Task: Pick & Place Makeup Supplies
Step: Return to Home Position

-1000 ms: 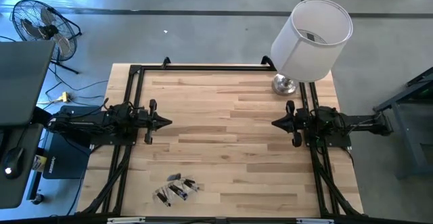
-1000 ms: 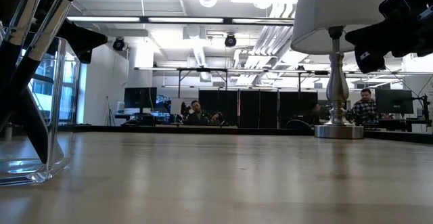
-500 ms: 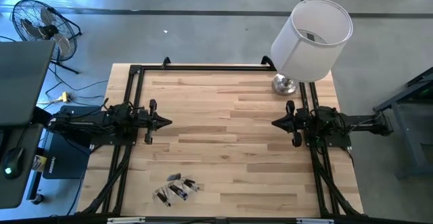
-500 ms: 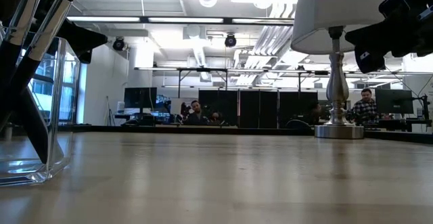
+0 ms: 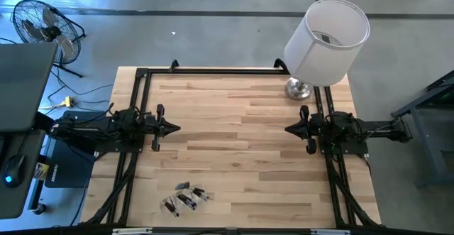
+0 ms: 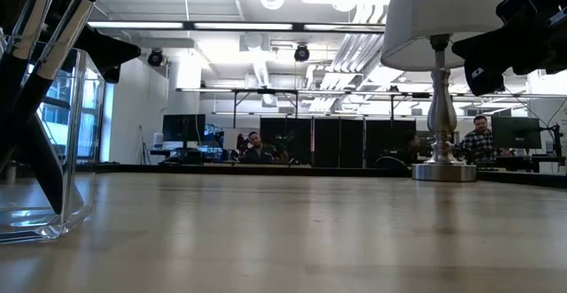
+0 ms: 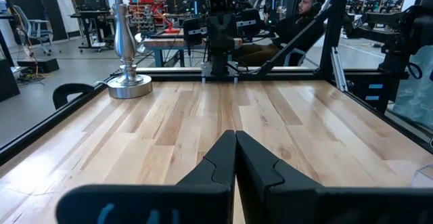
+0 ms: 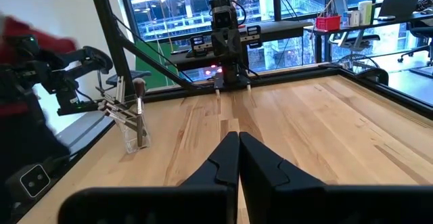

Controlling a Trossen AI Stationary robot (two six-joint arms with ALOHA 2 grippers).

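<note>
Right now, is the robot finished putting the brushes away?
Yes, it looks done. The makeup brushes stand in the clear organizer; I see none loose on the table. Nothing is in hand: left gripper and right gripper are shut, empty, at the table's sides. No brushes look left.

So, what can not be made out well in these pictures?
- Number of brushes: too small in the high view.
- Organizer: cut off by the low view's left edge.
- Lamp base: partly hidden under the shade in the high view.
</note>
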